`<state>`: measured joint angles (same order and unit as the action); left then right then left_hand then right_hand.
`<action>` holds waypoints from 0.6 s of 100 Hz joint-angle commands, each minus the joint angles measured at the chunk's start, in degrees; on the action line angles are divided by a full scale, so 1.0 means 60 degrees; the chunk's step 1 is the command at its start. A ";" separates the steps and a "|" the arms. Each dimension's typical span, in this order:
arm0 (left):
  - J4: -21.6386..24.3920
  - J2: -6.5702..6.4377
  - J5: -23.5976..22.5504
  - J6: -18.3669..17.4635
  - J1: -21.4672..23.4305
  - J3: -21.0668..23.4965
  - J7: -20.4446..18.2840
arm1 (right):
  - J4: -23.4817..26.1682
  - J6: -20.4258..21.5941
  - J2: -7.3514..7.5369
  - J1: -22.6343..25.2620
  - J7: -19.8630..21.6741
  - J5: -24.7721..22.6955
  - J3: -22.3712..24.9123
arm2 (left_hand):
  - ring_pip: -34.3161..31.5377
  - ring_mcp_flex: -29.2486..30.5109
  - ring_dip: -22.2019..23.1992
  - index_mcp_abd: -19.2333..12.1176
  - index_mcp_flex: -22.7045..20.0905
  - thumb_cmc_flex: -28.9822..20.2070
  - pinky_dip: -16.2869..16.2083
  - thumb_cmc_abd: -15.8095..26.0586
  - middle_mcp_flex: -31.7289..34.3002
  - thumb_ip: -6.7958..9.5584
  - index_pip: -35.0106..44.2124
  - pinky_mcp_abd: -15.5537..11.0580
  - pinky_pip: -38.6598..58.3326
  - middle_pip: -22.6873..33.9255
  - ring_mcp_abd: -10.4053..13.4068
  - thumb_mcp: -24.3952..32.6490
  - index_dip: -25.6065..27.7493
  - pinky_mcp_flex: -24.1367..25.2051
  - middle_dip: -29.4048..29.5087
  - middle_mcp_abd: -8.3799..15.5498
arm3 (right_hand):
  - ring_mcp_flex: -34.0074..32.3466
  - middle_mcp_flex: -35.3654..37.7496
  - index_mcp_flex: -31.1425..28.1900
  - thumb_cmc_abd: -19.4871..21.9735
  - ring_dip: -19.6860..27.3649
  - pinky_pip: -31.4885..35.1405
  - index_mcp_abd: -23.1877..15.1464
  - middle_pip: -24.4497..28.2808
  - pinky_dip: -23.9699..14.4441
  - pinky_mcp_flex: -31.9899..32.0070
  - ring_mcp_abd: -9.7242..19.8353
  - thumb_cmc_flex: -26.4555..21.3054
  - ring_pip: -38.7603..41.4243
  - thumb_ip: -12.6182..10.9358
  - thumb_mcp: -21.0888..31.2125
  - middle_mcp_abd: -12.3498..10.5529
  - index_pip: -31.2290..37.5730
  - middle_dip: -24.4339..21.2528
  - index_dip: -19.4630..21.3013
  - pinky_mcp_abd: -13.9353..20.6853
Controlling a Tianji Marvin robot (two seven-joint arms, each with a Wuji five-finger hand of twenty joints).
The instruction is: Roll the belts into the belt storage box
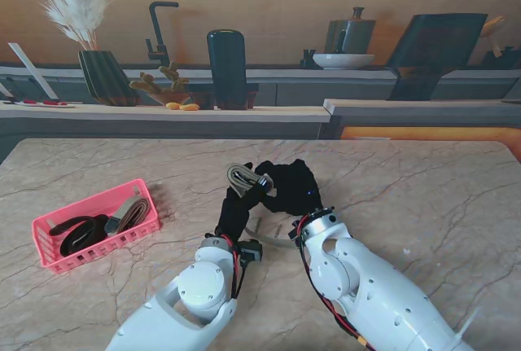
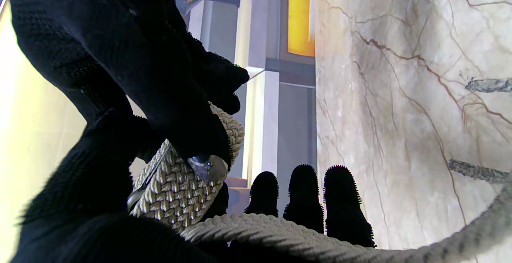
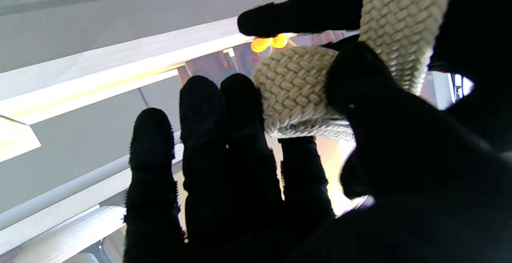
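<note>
A beige woven belt, partly rolled into a coil (image 1: 242,176), is held up over the middle of the table between my two black-gloved hands. My left hand (image 1: 236,211) grips the coil from the near side and my right hand (image 1: 289,184) from the right. In the left wrist view the coil (image 2: 180,187) is pinched by dark fingers, and the loose tail (image 2: 288,233) runs across my left fingertips (image 2: 304,191). The right wrist view shows my thumb pressed on the coil (image 3: 296,91), with the strap (image 3: 400,23) leading away. The tail (image 1: 273,237) reaches the table between my wrists.
The pink storage basket (image 1: 106,247) stands on the left of the marble table, holding a rolled black belt (image 1: 77,233) and a rolled grey-brown belt (image 1: 130,212). Beyond the table's far edge runs a counter with a vase, a faucet and pots.
</note>
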<state>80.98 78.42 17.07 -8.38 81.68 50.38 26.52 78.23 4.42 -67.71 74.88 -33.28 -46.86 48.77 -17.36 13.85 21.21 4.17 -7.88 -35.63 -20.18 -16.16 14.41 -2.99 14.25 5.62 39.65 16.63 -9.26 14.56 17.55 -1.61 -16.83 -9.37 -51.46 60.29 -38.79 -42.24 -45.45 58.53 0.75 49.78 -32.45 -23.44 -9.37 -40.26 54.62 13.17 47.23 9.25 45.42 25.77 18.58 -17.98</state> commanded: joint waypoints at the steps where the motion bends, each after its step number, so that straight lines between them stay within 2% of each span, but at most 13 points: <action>1: 0.0202 0.0148 -0.0029 0.0073 -0.0018 -0.0023 0.0016 | -0.0002 0.0260 -0.0122 0.0147 0.0051 -0.0066 -0.0216 | -0.0243 0.0276 0.0038 -0.0531 -0.0134 -0.0690 -0.0211 0.0396 0.0212 -0.0007 0.0429 -0.0350 0.0405 0.0375 0.0436 -0.0237 0.0344 -0.0153 -0.0062 0.0429 | 0.0081 0.0086 -0.1430 0.1025 0.0118 0.0299 -0.1642 0.0096 0.0197 0.0095 0.0494 -0.0503 0.0222 -0.0828 0.0909 -0.0179 0.2447 -0.0014 0.0508 -0.0247; 7: 0.0217 0.0150 -0.0053 0.0162 -0.0017 -0.0024 0.0032 | 0.0013 0.0334 -0.0128 0.0164 0.0055 -0.0038 -0.0252 | -0.0406 0.0567 0.0034 -0.0401 -0.0184 -0.1388 -0.0311 0.0577 0.0610 0.0091 0.0905 -0.0331 0.0626 0.0574 0.0413 -0.0017 0.0430 -0.0335 -0.0128 0.0414 | 0.0082 0.0086 -0.1413 0.1010 0.0134 0.0306 -0.1697 0.0083 0.0205 0.0080 0.0526 -0.0463 0.0201 -0.0834 0.0888 -0.0218 0.2436 -0.0028 0.0483 -0.0249; 17: 0.0242 0.0159 -0.0008 0.0248 -0.0010 -0.0023 0.0040 | 0.0093 0.0507 -0.0116 0.0220 0.0294 0.0099 -0.0270 | -0.0779 0.1107 0.0042 -0.0255 -0.0168 -0.1969 -0.0498 0.0829 0.1204 0.0198 0.1869 -0.0205 0.1039 0.0819 0.0356 0.0519 0.0541 -0.0748 -0.0218 0.0413 | 0.0178 0.0027 -0.1350 0.1008 0.0218 0.0281 -0.1793 -0.0040 0.0237 0.0119 0.0576 -0.0438 0.0041 -0.0832 0.0832 -0.0313 0.2412 -0.0100 0.0432 -0.0235; 26: 0.0291 0.0189 0.0161 0.0331 0.0002 0.0004 0.0107 | 0.0190 0.0711 -0.0079 0.0298 0.0591 0.0218 -0.0246 | -0.1011 0.1354 0.0046 -0.0186 -0.0113 -0.2134 -0.0607 0.0955 0.1481 0.0231 0.2574 -0.0172 0.1278 0.0975 0.0312 0.0980 0.0623 -0.0978 -0.0284 0.0421 | 0.0367 -0.0263 -0.1028 0.0651 0.0428 0.0181 -0.1873 -0.0362 0.0299 0.0197 0.0655 -0.0272 -0.0409 -0.0834 0.0775 -0.0420 0.2274 -0.0103 0.0416 -0.0260; 36: 0.0294 0.0233 0.0263 0.0385 -0.0005 0.0044 0.0248 | 0.0518 0.0935 0.0043 0.0513 0.1339 0.0426 -0.0078 | -0.1255 0.1621 0.0091 -0.0128 -0.0069 -0.2224 -0.0701 0.1043 0.1765 0.0262 0.3141 -0.0094 0.1489 0.1150 0.0274 0.1424 0.0704 -0.1185 -0.0365 0.0454 | 0.0769 -0.1347 -0.0118 0.0037 0.0722 -0.0194 -0.1762 -0.1032 0.0333 0.0356 0.0739 0.0216 -0.1233 -0.0819 0.0828 -0.0468 0.1654 0.0031 0.0484 -0.0131; 40: 0.0313 0.0239 0.0307 0.0398 0.0005 0.0066 0.0280 | 0.0661 0.1040 0.0113 0.0600 0.1649 0.0456 0.0017 | -0.1312 0.1695 0.0100 -0.0129 -0.0082 -0.2292 -0.0720 0.1047 0.1859 0.0271 0.3337 -0.0072 0.1537 0.1199 0.0256 0.1574 0.0752 -0.1249 -0.0387 0.0459 | 0.0940 -0.1770 0.0053 0.0057 0.0785 -0.0433 -0.1646 -0.1282 0.0279 0.0423 0.0796 0.0542 -0.1551 -0.0898 0.0957 -0.0461 0.0976 0.0049 0.0790 -0.0060; 43: 0.0320 0.0240 0.0317 0.0404 0.0011 0.0079 0.0297 | 0.0756 0.1135 0.0164 0.0662 0.1838 0.0461 0.0092 | -0.1393 0.1800 0.0122 -0.0109 -0.0043 -0.2376 -0.0747 0.1032 0.1973 0.0255 0.3552 -0.0039 0.1601 0.1257 0.0241 0.1689 0.0823 -0.1328 -0.0416 0.0461 | 0.1063 -0.2000 0.0150 0.0142 0.0765 -0.0572 -0.1557 -0.1418 0.0157 0.0457 0.0816 0.0715 -0.1687 -0.0961 0.0970 -0.0464 0.0343 0.0091 0.1269 -0.0020; 46: 0.0324 0.0242 0.0309 0.0409 0.0016 0.0090 0.0319 | 0.0845 0.1205 0.0205 0.0724 0.1989 0.0462 0.0165 | -0.1457 0.1929 0.0142 -0.0106 -0.0069 -0.2474 -0.0765 0.1036 0.2087 0.0257 0.3630 -0.0004 0.1651 0.1305 0.0233 0.1755 0.0846 -0.1421 -0.0435 0.0462 | 0.1149 -0.2191 0.0255 0.0192 0.0791 -0.0673 -0.1470 -0.1534 0.0127 0.0477 0.0820 0.0895 -0.1809 -0.1136 0.1046 -0.0458 -0.0001 0.0083 0.1402 0.0009; 49: 0.0326 0.0245 0.0293 0.0415 0.0018 0.0097 0.0343 | 0.0940 0.1262 0.0246 0.0790 0.2144 0.0462 0.0242 | -0.1526 0.2062 0.0165 -0.0089 -0.0143 -0.2629 -0.0790 0.1042 0.2231 0.0258 0.3721 0.0035 0.1718 0.1366 0.0200 0.1832 0.0876 -0.1536 -0.0460 0.0468 | 0.1238 -0.2372 0.0323 0.0299 0.0783 -0.0840 -0.1391 -0.1678 -0.0007 0.0502 0.0824 0.1050 -0.1945 -0.1405 0.1099 -0.0443 -0.0586 0.0106 0.1910 0.0054; 55: 0.0342 0.0242 0.0276 0.0434 0.0027 0.0110 0.0358 | 0.1130 0.1335 0.0324 0.0932 0.2408 0.0436 0.0403 | -0.1637 0.2191 0.0204 -0.0068 -0.0207 -0.3030 -0.0828 0.1033 0.2389 0.0187 0.3944 0.0105 0.1808 0.1448 0.0163 0.1927 0.0943 -0.1615 -0.0524 0.0471 | 0.1404 -0.2701 0.0585 0.0388 0.0825 -0.1026 -0.1402 -0.1885 -0.0057 0.0564 0.0840 0.1175 -0.2148 -0.1691 0.1065 -0.0432 -0.0993 0.0082 0.2204 0.0094; 60: 0.0371 0.0235 0.0282 0.0464 0.0040 0.0120 0.0349 | 0.1324 0.1377 0.0398 0.1073 0.2678 0.0398 0.0570 | -0.1728 0.2356 0.0239 -0.0072 -0.0324 -0.3335 -0.0852 0.1039 0.2556 0.0196 0.4018 0.0184 0.1876 0.1524 0.0115 0.2041 0.0963 -0.1736 -0.0562 0.0457 | 0.1569 -0.2972 0.0853 0.0382 0.0849 -0.1111 -0.1449 -0.2043 -0.0066 0.0666 0.0809 0.1233 -0.2255 -0.1705 0.1005 -0.0398 -0.1183 0.0044 0.2250 0.0118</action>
<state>81.91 78.93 18.84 -5.94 82.38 50.88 28.72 83.73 11.14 -65.58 79.04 -18.91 -43.67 52.58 -25.98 25.91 21.83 4.41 -8.01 -50.06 -24.29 -17.33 27.99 -4.22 35.70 6.65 48.97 23.99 -8.96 22.02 22.34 -10.72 -19.30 -8.62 -43.85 47.64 -31.11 -41.26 -40.56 53.08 14.96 40.20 -31.39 -20.58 -7.82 -33.91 41.75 4.44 51.97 10.90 34.81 26.40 29.78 -17.97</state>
